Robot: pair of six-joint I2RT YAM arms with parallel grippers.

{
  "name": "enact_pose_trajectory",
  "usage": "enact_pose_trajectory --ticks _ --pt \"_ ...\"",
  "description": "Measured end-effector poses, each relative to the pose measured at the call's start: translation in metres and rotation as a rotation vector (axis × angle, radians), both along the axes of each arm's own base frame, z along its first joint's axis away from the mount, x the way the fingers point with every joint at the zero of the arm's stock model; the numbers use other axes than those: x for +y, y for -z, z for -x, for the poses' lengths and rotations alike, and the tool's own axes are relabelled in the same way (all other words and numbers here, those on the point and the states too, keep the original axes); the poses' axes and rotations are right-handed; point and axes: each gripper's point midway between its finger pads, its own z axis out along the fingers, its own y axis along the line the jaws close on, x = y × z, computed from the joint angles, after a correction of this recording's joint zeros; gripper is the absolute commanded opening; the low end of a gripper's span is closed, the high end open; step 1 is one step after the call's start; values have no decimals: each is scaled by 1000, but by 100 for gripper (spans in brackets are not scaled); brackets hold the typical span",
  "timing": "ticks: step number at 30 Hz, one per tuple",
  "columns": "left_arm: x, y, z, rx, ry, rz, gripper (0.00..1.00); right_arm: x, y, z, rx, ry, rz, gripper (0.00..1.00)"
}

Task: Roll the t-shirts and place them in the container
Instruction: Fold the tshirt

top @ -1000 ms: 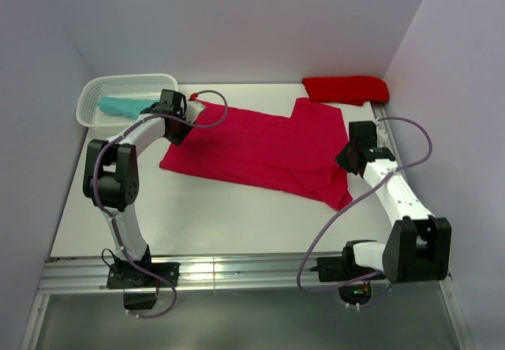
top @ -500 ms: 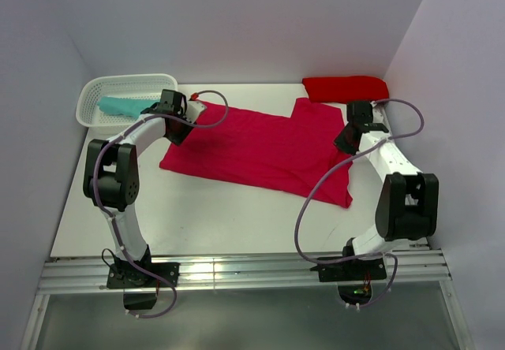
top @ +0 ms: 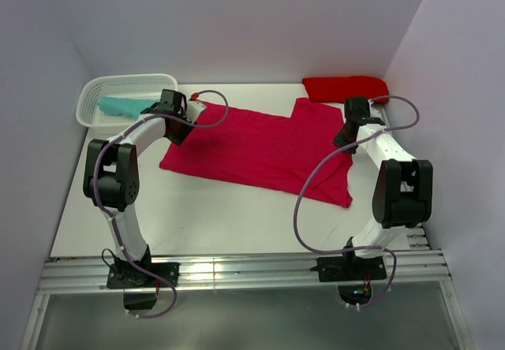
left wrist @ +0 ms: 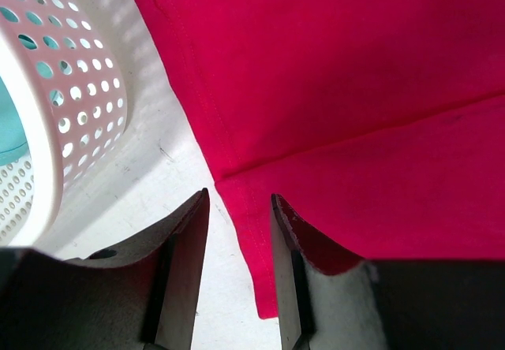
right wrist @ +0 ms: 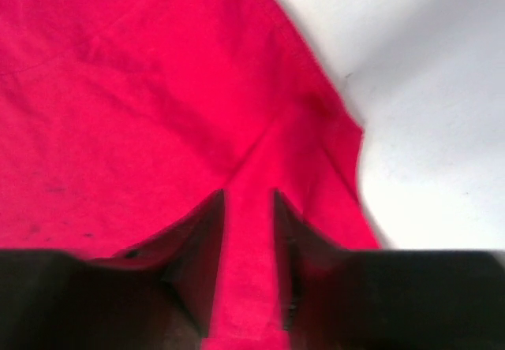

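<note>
One teal t-shirt (top: 118,106), seemingly, in basket (top: 130,78)

Overhead view: evenly bright, sharp, only faint soft shadows seen.
Left wrist view: sharp; dappled light thrown through the basket (left wrist: 75,90) holes onto the table (left wrist: 150,184).
Right wrist view: blurred throughout; table washed out at right.

Right claw (top: 342,139) moves toward the far side
It now hangs over the far right part of the crimson t-shirt (top: 252,149), its jaws parted instead of closed.
</note>
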Motion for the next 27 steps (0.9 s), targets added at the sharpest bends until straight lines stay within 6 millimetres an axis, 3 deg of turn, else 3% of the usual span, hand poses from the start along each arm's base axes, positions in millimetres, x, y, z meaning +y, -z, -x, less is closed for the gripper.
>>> enact_pose_trajectory --ticks 3,6,11,14,17,21,27 --pt "0 0 0 1 1 1 42 -5 2 2 11 8 11 57" --pt "-1 0 0 2 2 3 43 -8 3 4 20 13 13 64" --pt "-2 1 2 8 6 5 43 -5 -2 10 7 10 7 64" --pt "-4 -3 4 7 11 9 42 5 -10 31 -26 -2 -5 56" --pt "-7 -9 5 -4 18 17 42 28 -13 54 -63 -41 -36 51" --pt "-13 -17 5 -18 30 27 42 58 2 85 -55 -92 -77 49" --pt "-17 -23 7 -26 42 38 42 87 32 113 -1 -126 -126 46"
